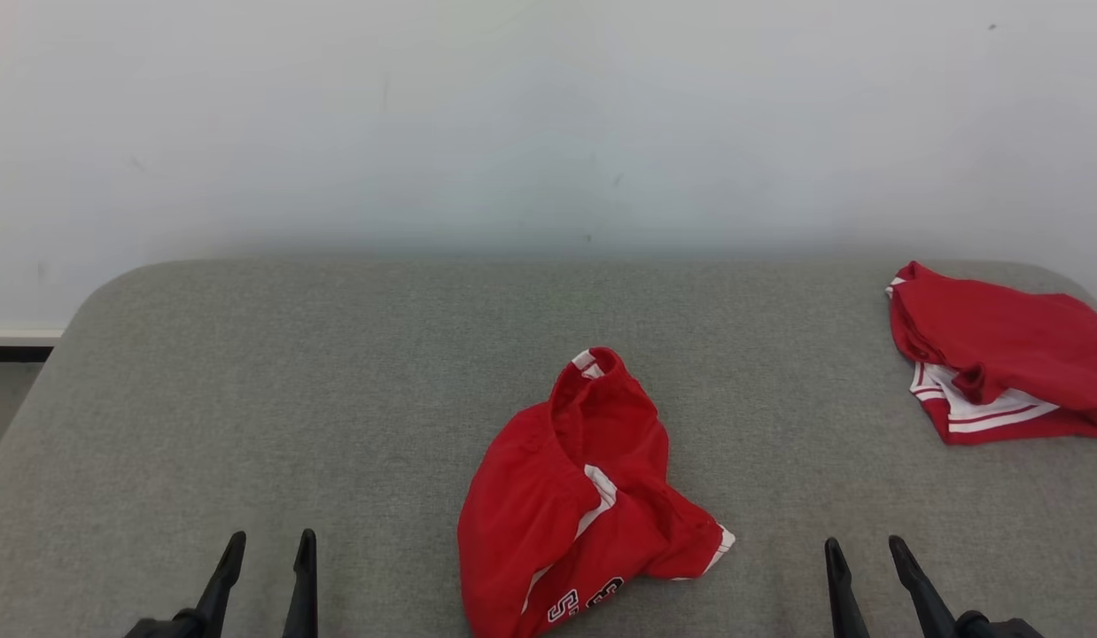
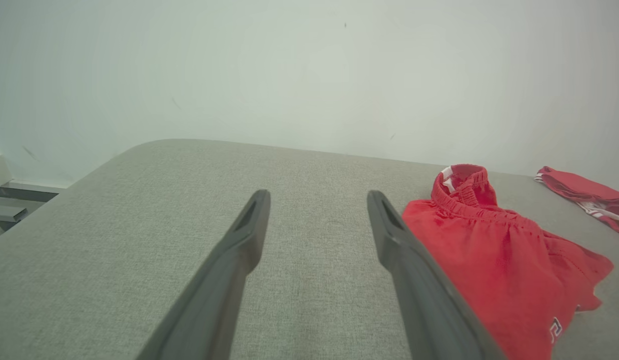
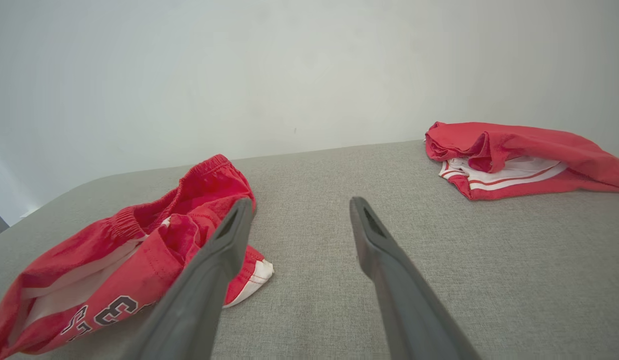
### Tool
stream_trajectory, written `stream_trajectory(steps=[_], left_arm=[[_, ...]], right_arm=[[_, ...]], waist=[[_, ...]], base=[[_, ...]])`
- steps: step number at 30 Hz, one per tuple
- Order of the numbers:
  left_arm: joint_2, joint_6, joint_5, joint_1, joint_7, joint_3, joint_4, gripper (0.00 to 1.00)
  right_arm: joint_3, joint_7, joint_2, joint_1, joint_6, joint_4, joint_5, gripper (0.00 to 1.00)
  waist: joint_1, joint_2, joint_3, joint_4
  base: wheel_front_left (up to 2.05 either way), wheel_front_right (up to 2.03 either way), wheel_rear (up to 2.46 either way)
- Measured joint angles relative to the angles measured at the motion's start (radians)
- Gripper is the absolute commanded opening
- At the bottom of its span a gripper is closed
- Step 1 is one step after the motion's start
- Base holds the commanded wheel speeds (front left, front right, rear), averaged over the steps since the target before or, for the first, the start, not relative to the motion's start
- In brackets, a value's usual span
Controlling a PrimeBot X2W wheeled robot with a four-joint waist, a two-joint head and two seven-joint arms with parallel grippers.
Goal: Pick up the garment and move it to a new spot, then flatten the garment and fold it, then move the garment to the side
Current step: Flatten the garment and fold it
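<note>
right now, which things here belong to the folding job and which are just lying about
Part of the job: crumpled red shorts in the middle of the grey table; left gripper and right gripper, both open, holding nothing.
Lying about: second red garment, white-striped, at the table's far right, probably not the one to fold.

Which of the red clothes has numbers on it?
The red garment in the middle: dark characters are printed near its front edge. The other garment, far right, shows just white stripes.

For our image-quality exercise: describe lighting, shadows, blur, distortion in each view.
Head view: soft even light, only faint shadow under the red shorts. Left wrist view: left claw blurs near the lens. Right wrist view: grey fabric surface appears tilted.
</note>
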Motion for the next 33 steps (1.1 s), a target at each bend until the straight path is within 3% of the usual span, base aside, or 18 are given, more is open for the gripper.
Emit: stream_trajectory(steps=[8, 18, 24, 33], left_arm=[[0.001, 0.000, 0.019, -0.041, 0.000, -0.072, 0.013, 1.00], [0.012, 0.000, 0.009, -0.267, 0.028, -0.291, 0.101, 1.00], [0.029, 0.000, -0.020, -0.307, 0.080, -0.397, 0.185, 1.00], [0.052, 0.000, -0.042, -0.303, 0.074, -0.453, 0.337, 1.00]], right_arm=[[0.012, 0.000, 0.009, -0.010, 0.000, -0.004, -0.012, 1.00], [0.030, 0.000, 0.001, -0.049, 0.000, 0.022, -0.012, 1.00], [0.029, 0.000, 0.004, -0.051, 0.000, 0.040, -0.009, 1.00], [0.020, 0.000, 0.006, -0.060, 0.000, 0.044, -0.008, 1.00]], waist=[[0.0000, 0.0000, 0.010, -0.027], [0.0001, 0.0001, 0.024, -0.078], [0.0001, 0.0000, 0.032, -0.130], [0.0001, 0.0001, 0.055, -0.211]], base=[[0.00, 0.00, 0.00], [0.00, 0.00, 0.00], [0.00, 0.00, 0.00], [0.00, 0.00, 0.00]])
